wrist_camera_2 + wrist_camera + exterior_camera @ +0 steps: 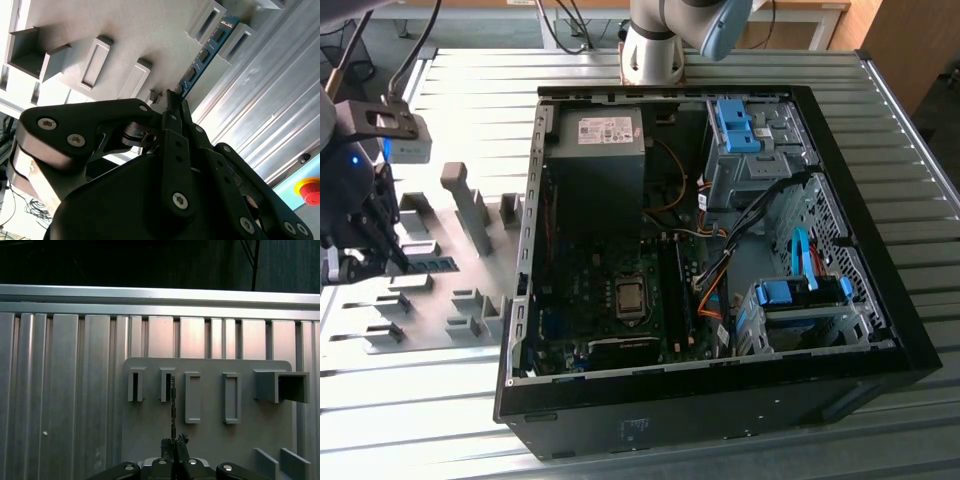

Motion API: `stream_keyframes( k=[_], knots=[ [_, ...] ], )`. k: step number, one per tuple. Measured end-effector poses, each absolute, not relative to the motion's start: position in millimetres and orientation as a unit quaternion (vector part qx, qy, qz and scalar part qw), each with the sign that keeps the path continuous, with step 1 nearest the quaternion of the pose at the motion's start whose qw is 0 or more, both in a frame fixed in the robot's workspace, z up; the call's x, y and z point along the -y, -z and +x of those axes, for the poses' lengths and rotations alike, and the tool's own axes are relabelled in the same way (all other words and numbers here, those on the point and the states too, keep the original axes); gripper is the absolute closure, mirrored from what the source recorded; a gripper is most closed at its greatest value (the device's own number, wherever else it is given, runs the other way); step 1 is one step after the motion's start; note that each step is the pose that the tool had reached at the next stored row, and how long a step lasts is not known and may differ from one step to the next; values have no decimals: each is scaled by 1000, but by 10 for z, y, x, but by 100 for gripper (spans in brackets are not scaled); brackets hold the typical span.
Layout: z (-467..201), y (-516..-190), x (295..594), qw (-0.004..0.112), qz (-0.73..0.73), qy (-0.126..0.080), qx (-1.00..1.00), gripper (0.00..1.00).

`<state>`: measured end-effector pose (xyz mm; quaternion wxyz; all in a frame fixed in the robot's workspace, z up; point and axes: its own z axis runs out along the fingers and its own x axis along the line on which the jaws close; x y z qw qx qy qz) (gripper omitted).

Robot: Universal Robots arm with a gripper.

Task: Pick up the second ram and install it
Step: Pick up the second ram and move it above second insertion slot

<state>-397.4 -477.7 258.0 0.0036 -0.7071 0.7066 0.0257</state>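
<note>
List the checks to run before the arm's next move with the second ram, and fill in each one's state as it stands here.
1. Second ram held in the gripper: ok.
2. Gripper in line with the ram's near end, in the first wrist view: ok.
3. Ram lifted clear of the holder: ok, it is out of its slots.
4. Computer case open, motherboard exposed: ok.
5. Free memory slot on the motherboard: cannot tell.
</note>
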Motion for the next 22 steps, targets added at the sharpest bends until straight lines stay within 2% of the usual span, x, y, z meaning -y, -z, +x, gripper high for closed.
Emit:
stream_keyframes(
  k=[22],
  knots=[
    [-3974,-2661,4777,4,-707,-26,-707,86]
  ],
)
